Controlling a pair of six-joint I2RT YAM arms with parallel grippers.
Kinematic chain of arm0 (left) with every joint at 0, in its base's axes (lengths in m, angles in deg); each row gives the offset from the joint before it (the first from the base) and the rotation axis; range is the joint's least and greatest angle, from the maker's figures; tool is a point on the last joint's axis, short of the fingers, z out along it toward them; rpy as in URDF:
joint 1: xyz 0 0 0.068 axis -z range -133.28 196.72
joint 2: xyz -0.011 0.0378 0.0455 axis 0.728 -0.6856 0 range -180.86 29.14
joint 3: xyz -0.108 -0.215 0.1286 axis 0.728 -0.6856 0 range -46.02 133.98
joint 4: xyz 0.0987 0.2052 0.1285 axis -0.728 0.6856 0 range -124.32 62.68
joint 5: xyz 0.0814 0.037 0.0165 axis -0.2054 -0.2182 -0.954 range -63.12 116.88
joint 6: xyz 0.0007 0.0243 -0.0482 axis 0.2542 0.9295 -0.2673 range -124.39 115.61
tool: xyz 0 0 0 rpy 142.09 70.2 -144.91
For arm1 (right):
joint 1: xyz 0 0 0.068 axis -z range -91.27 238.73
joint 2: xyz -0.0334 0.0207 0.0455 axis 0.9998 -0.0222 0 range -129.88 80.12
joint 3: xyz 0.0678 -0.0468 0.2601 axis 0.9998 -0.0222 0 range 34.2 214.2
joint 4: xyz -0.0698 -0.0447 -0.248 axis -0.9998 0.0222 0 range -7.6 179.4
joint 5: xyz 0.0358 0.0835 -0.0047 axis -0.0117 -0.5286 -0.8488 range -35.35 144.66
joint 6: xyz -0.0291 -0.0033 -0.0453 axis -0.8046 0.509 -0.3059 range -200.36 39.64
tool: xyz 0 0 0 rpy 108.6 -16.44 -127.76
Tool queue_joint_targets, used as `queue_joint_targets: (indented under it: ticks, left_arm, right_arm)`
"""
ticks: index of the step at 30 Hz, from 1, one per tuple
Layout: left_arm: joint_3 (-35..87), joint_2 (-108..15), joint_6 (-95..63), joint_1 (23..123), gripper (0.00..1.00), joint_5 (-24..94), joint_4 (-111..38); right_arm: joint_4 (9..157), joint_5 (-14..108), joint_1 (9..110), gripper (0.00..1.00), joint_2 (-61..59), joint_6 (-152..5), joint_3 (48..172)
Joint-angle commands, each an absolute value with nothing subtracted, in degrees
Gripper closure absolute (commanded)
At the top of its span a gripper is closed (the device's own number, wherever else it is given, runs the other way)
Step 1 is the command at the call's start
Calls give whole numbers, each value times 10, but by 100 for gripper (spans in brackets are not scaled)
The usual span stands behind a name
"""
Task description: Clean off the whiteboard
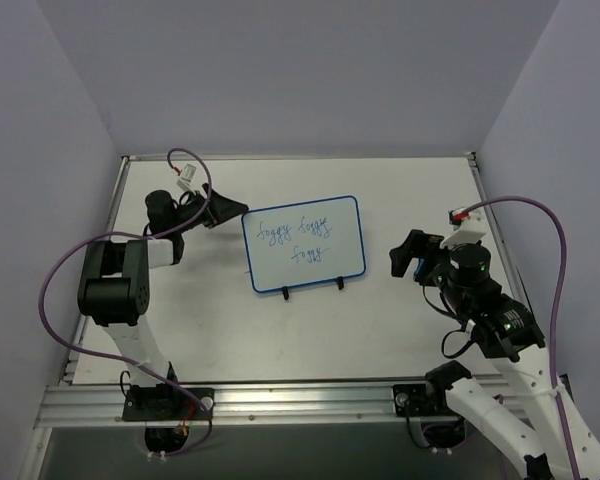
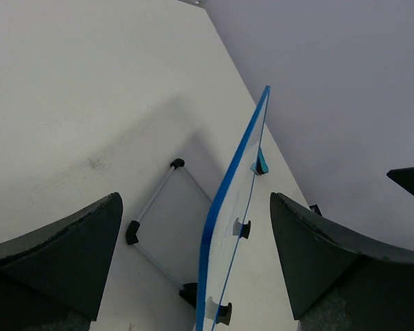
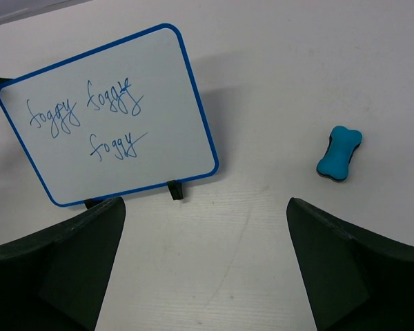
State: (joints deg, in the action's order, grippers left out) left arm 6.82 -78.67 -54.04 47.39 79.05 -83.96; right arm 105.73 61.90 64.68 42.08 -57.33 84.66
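At the middle of the bench (image 1: 380,330) the whiteboard (image 1: 302,245) stands propped. It looks light, stiff and tippy, so I would brace its left rim, which my left end effector (image 1: 223,210) straddles, jaws wide. My right end effector (image 1: 410,255) gapes empty; its wrist view shows the little blue eraser (image 3: 339,153), and only the left's shows the rear wire stand (image 2: 154,198).

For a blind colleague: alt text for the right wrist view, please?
A blue-framed whiteboard stands on a white table, "foggy" written on it three times in blue. A blue bone-shaped eraser lies to its right, apart from it; the right hand, open, shows dark fingers in the bottom corners.
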Motion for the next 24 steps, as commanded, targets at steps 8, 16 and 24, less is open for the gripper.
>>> queue_joint_targets:
  ticks: [8, 16, 24]
  left_arm:
    - [93, -818, -508, 506, 18, 871, -929]
    - [97, -822, -508, 516, 47, 889, -935]
    - [97, -842, -530, 518, 64, 906, -976]
  right_arm:
    - [1061, 594, 643, 3, 410, -589, 866]
    - [1060, 588, 643, 3, 409, -590, 865]
    - [1060, 583, 643, 4, 413, -593, 865]
